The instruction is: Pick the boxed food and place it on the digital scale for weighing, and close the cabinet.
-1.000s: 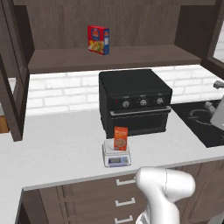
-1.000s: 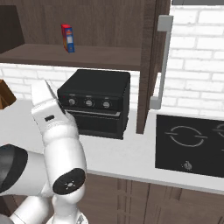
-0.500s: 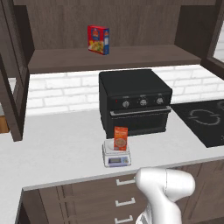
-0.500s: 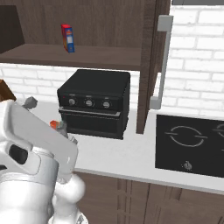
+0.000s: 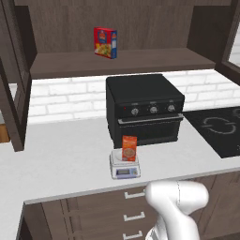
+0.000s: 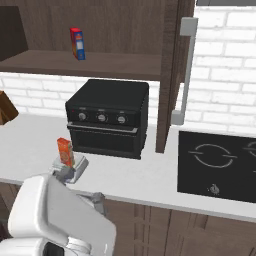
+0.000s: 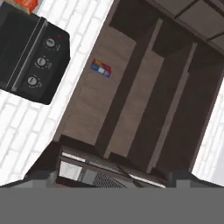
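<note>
In the left base view the boxed food (image 5: 129, 148) stands upright on the digital scale (image 5: 125, 166), which sits on the surface (image 5: 61, 159) just in front of the black oven (image 5: 143, 110) and close to the front edge. The cabinet (image 5: 140, 28) above is open. Its only content here is a red-and-blue box (image 5: 105, 42), upright on the shelf. The left door (image 5: 11, 93) swings out over the surface. Left of the scale the surface lies bare, and a black hob (image 5: 218, 129) lies to the right of the oven.

In the right base view the boxed food (image 6: 65, 152) is on the scale (image 6: 77, 167), just beyond my arm. The oven (image 6: 107, 117) is behind it. The right door (image 6: 167, 75) stands edge-on, its long silver handle (image 6: 185, 70) facing the hob (image 6: 220, 165). There is free surface between oven and hob under that door.

In the hand view my tool (image 7: 113, 177) is spread wide with nothing between the tips. It looks up into the cabinet (image 7: 144, 100). Ahead of the tips is dark wood and a door edge. The red-and-blue box (image 7: 100, 68) is farther ahead. The oven (image 7: 30, 57) is far off to the upper left. An orange corner of the boxed food (image 7: 28, 3) is at the top edge
</note>
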